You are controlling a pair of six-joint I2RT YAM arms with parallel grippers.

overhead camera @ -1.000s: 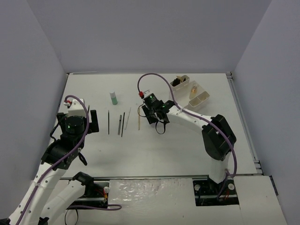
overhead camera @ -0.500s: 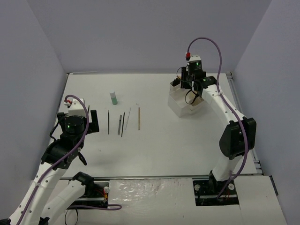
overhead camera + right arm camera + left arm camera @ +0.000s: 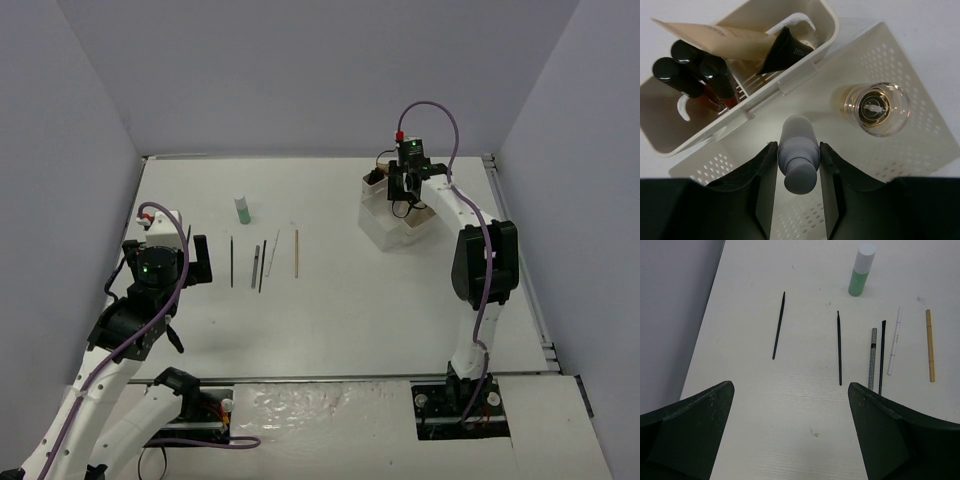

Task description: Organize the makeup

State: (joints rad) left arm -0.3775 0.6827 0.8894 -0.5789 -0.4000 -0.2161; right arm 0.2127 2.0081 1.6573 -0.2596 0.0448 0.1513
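No legible text: tiny print on white pencil [image 3: 895, 340], right of and below green bottle [image 3: 860, 271], and on tan tube [image 3: 725, 35], unreadable.

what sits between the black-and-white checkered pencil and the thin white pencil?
A thin black pencil, lying parallel between the checkered pencil and white pencil. Left wrist view shows it.

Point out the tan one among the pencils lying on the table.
The tan pencil at the right end of the row, just right of the white pencil; the rest are black, white or checkered.
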